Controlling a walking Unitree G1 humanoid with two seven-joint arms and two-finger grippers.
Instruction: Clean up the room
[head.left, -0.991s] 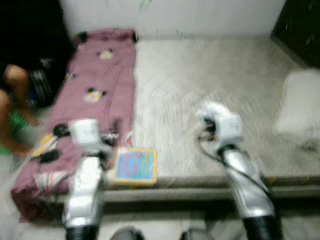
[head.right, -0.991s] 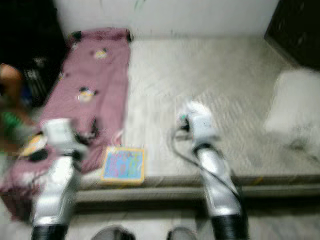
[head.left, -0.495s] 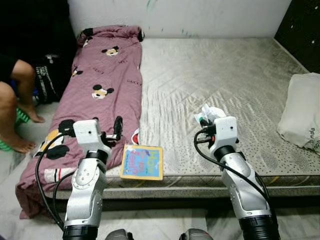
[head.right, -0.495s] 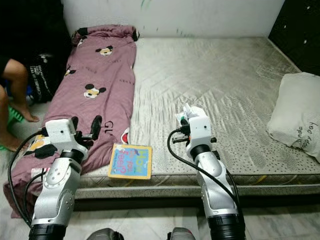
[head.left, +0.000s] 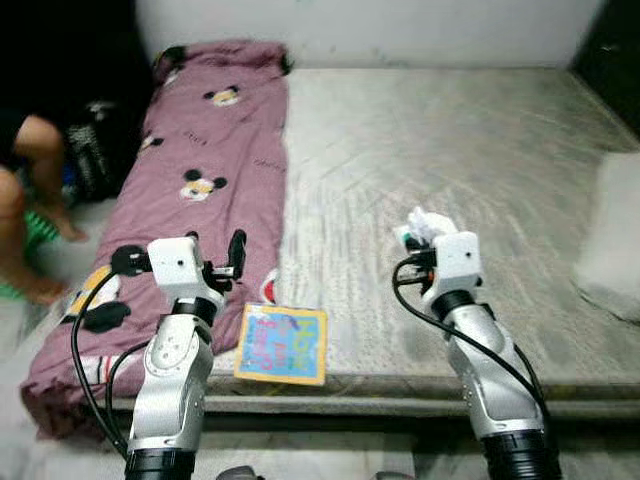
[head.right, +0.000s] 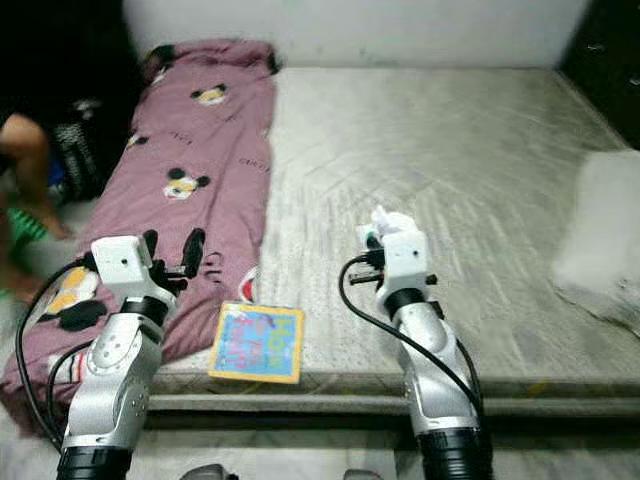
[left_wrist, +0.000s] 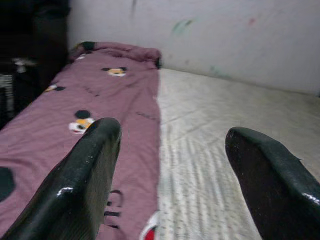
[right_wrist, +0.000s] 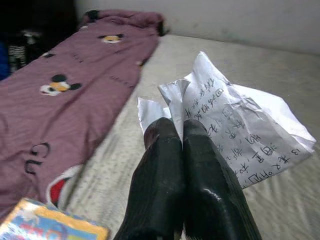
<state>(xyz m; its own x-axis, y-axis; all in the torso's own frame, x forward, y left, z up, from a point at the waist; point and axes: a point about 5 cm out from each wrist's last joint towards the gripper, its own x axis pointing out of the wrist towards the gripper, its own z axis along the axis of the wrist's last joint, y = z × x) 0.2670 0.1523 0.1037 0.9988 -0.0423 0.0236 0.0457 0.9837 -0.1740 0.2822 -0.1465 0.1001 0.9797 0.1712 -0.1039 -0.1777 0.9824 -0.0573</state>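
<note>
Crumpled white paper (right_wrist: 235, 132), covered in handwritten lines, is pinched between the closed fingers of the right gripper (right_wrist: 181, 131), held above the bare grey mattress (head.left: 420, 150). One colourful book (head.left: 282, 344) lies at the mattress's near edge, between the two arms. The left gripper (left_wrist: 170, 165) hangs with fingers spread apart over one purple cartoon-print blanket (head.left: 200, 170). A white pillow (head.right: 605, 240) rests far right; a person's legs (head.left: 25, 215) show at left.

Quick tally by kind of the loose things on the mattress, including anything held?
Blanket: 1
Book: 1
Pillow: 1
Paper, held in the right gripper: 1
Total: 4
</note>
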